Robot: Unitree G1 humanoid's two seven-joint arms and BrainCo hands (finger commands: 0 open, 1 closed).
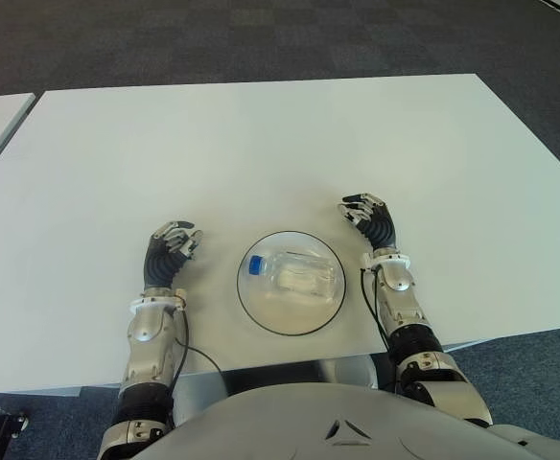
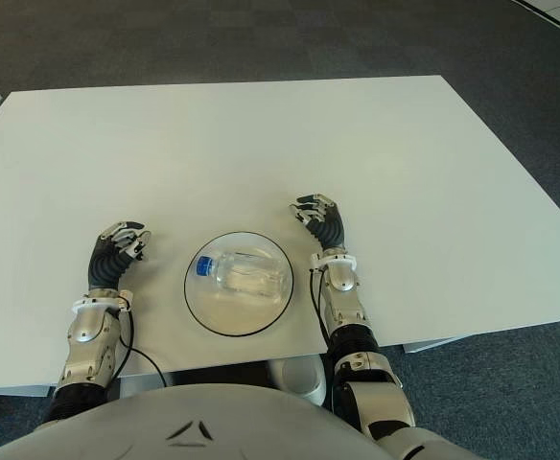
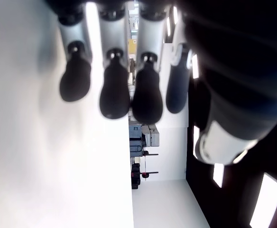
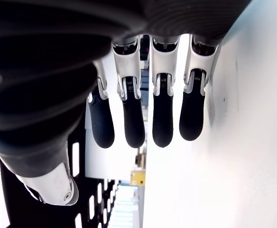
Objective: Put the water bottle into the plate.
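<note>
Both hands were empty when I checked my feeds. On my screen the left hand (image 1: pixel 172 247) showed over the white counter (image 1: pixel 261 144) just to the left of the plate (image 1: pixel 261 307), fingers (image 3: pixel 115 95) loosely curved and apart, gripping nothing. My right hand (image 1: pixel 369 222) showed on the plate's other side, slightly farther up the counter, its fingers (image 4: pixel 163 123) likewise relaxed and separated, with only bare counter surface beside them in the wrist view. Neither palm actually touched the counter.

I saw the water bottle (image 1: pixel 299 275) lying on its side inside the clear round plate, blue cap (image 1: pixel 256 265) pointing toward the left hand. Its body stayed within the plate's dark rim, and both hands were clear of it. The plate sat near the counter's front edge, between my two forearms.
</note>
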